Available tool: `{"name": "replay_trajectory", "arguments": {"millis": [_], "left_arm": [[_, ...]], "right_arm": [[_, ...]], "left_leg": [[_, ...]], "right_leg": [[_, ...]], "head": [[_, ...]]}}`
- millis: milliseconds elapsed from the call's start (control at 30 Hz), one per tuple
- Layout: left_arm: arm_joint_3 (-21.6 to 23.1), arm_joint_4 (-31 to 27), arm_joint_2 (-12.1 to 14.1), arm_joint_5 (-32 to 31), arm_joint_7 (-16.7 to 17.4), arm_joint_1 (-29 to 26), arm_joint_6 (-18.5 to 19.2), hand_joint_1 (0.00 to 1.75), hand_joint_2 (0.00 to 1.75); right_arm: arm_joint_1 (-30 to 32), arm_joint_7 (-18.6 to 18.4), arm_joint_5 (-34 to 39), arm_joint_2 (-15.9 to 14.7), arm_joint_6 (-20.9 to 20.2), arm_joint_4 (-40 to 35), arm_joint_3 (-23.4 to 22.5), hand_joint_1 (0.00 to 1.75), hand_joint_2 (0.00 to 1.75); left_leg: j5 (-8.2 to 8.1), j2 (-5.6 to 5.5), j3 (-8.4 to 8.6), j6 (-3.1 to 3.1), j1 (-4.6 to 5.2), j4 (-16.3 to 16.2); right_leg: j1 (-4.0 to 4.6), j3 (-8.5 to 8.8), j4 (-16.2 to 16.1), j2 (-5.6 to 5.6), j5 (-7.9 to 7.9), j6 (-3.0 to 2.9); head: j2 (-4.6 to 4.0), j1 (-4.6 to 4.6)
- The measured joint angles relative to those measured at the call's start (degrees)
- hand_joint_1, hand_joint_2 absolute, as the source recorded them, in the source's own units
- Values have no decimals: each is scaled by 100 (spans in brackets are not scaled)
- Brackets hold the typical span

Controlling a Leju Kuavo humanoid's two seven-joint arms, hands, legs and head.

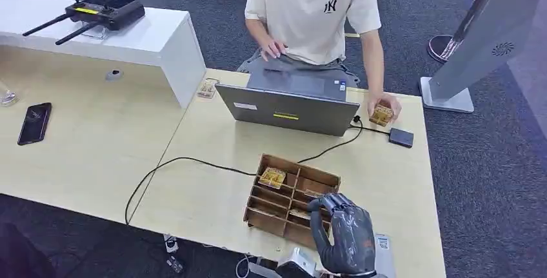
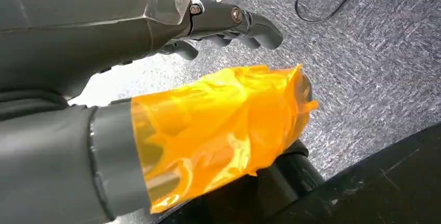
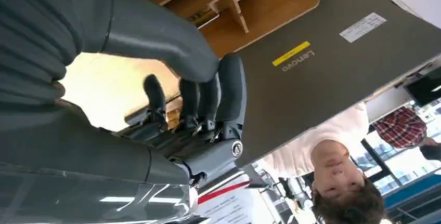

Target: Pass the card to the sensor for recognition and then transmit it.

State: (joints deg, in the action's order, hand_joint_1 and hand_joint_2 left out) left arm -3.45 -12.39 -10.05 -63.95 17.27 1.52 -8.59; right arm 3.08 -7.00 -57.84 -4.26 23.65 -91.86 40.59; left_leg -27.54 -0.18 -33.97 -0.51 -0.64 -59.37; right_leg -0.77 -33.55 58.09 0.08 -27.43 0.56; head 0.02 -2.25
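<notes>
1. A pale wooden worktop (image 1: 206, 200) carries a divided wooden tray (image 1: 290, 199), a grey laptop (image 1: 288, 109) with its lid back toward the robot, and a small dark sensor box (image 1: 401, 137) on a black cable (image 1: 193, 162).
2. The right robot hand (image 1: 342, 231) hovers over the tray's near right corner with its fingers curled above the tray. In the right wrist view the fingers (image 3: 208, 99) bend together, but I cannot tell whether they pinch a card or close on nothing.
3. One card bundle (image 1: 272, 177) lies in the tray's far left compartment, at about ten o'clock from the right robot hand, well apart from it. Paler cards show just beside the fingertips, at about eleven o'clock.
4. The sensor box lies at about one o'clock from the right robot hand, past the tray's far right corner. Judged from this, the right hand is the nearer one for the pass.
5. The left robot hand (image 2: 223, 24) hangs above grey carpet, fingers loosely curled and holding nothing.
6. Open worktop runs between tray and sensor; the worktop's right edge is near, at three o'clock.
7. A seated person's hand (image 1: 384, 111) holds another card bundle just beside the sensor, at about eleven o'clock from it.
</notes>
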Motion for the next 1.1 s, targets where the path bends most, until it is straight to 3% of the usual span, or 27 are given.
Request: {"name": "replay_trajectory", "arguments": {"millis": [67, 100, 133, 200, 367, 567, 767, 800, 900, 1100], "left_arm": [[0, 0, 2, -9, -35, 2, 33, 0, 0], [0, 0, 7, -11, -66, 5, 79, 0, 0], [0, 0, 9, -11, -90, 5, 107, 0, 0], [2, 0, 20, -20, -109, 7, 144, 0, 0], [4, 0, 55, -42, -116, 13, 181, 0, 0], [9, 0, 57, -68, -109, 41, 203, 0, 0], [13, 0, 59, -111, -96, 72, 258, 0, 0], [15, 0, 59, -118, -94, 74, 267, 0, 0], [20, 0, 59, -129, -81, 78, 290, 0, 0], [28, 0, 63, -157, -66, 87, 310, 0, 0]], "right_arm": [[-16, -133, -227, 0, 35, 63, 9, 147, 175], [-24, -198, -342, 0, 35, 94, 11, 119, 175], [-40, -273, -466, 0, 35, 136, 13, 79, 175], [-68, -423, -650, 0, 22, 205, 13, 45, 175], [-122, -697, -999, 0, -88, 374, 13, 40, 175], [-206, -828, -1228, 0, -208, 564, 13, 51, 175], [-367, -852, -1342, 4, -348, 778, 22, 79, 175], [-403, -861, -1361, 7, -374, 813, 26, 93, 175], [-512, -916, -1422, 35, -402, 898, 46, 84, 175], [-687, -1034, -1508, 81, -490, 1012, 81, 93, 175]], "left_leg": [[0, 0, 0, 0, 0, 0], [0, 0, 0, 0, 0, 0], [0, 0, 0, 0, 0, 0], [0, 0, 1, 0, 0, 0], [0, 0, 1, 0, 0, 0], [0, 0, 0, 0, 0, 0], [0, 0, 0, 0, 0, 0], [0, 0, 0, 0, 0, 0], [1, 0, 1, 0, 0, 0], [1, 0, 1, 0, 0, 0]], "right_leg": [[0, 0, 0, 0, 0, 0], [0, 0, 0, 0, 0, 0], [0, 0, 0, 0, 0, 0], [0, 0, 0, 0, 0, 0], [0, 0, 0, 0, 0, 0], [0, 0, 0, 0, 0, 0], [0, 0, 1, 0, 0, 0], [0, 0, 1, 0, 0, 0], [0, 0, 1, 0, 0, 0], [0, 0, 1, 0, 0, 0]], "head": [[0, 0], [0, 0], [0, 0], [0, 2], [0, 0], [0, 0], [0, 0], [0, 0], [0, 0], [0, 0]]}}
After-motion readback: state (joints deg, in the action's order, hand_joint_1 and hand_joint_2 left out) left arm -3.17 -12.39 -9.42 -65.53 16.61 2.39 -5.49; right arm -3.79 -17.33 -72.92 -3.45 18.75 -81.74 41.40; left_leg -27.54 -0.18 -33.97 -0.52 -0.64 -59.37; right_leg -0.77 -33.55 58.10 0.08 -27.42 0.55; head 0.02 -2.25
